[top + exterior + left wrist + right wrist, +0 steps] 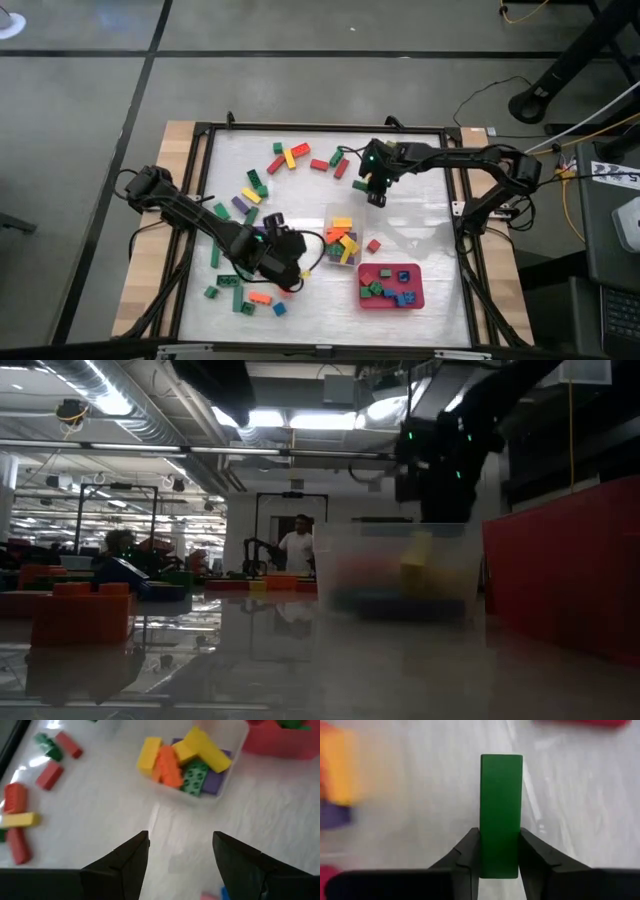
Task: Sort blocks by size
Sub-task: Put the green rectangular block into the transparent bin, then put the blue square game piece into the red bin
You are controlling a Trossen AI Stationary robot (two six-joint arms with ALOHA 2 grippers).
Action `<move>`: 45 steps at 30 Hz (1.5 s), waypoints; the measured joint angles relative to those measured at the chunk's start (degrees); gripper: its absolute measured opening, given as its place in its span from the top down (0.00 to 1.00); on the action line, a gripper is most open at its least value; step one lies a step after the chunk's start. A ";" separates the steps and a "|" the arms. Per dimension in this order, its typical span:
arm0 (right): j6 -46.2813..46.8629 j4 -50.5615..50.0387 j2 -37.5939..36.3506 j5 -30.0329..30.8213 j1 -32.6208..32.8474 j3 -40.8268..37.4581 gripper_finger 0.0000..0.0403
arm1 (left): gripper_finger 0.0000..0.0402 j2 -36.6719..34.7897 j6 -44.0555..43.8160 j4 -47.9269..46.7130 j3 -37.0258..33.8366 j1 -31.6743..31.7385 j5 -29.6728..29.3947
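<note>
Partway through sorting. Still loose on the table (430, 210): blocks (262, 187) scattered at left and top. Left gripper (284, 262) hovering open and empty near the front-left blocks. Long bars already in the tub (342, 243), short squares in the tray (415, 293). Right gripper (500, 862) clamped on a green bar (501, 812), lifted above the table. Nothing blocking either container.

The pale counter (300, 170) carries loose blocks (290, 157) scattered over its far and left parts, a clear tub (343, 243) of blocks near the middle, and a red tray (391, 286) beside it
</note>
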 joint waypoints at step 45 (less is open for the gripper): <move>3.69 0.66 -1.80 6.96 30.32 8.99 0.65 | 0.48 10.82 -66.26 -1.20 0.00 -5.68 12.59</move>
